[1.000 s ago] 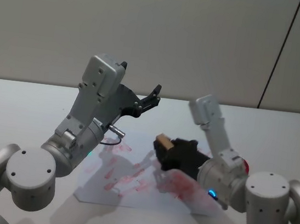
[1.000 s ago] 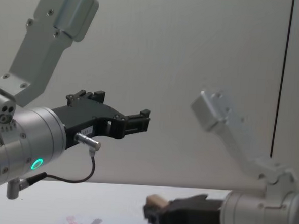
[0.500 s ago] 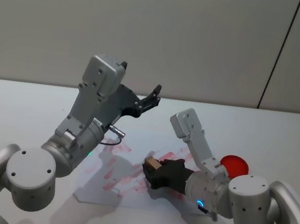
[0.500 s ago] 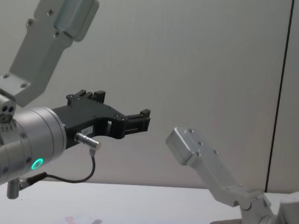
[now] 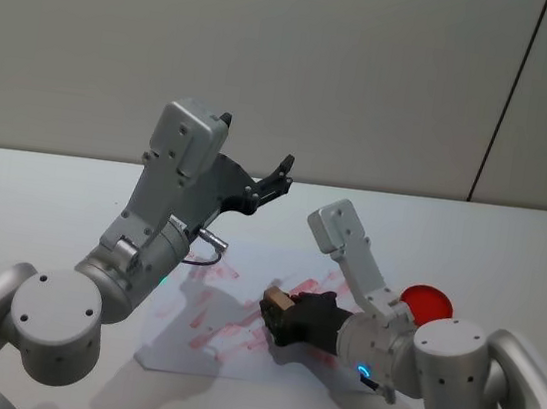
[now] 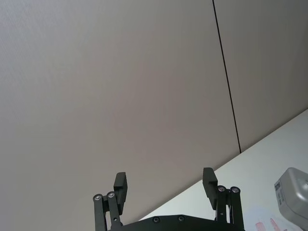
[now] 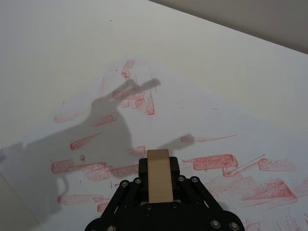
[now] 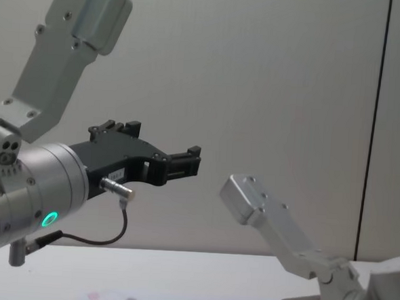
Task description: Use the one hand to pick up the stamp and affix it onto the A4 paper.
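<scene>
Right jaws: clamped on the stamp [image 5: 279, 299], held low over the A4 paper [image 5: 178, 353].
Left jaws: apart, parked high at 11 o'clock of the stamp.
Pressing: probably best straight down, flat and firm, then a lift without sliding.

Plain grey-beige wall [image 5: 274, 43] with one dark vertical seam [image 5: 511, 95] behind a white tabletop [image 5: 33, 193]

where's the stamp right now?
Head view, right of centre: the stamp is clamped in the right gripper, low over the printed A4 paper, left of the round red ink pad.
</scene>
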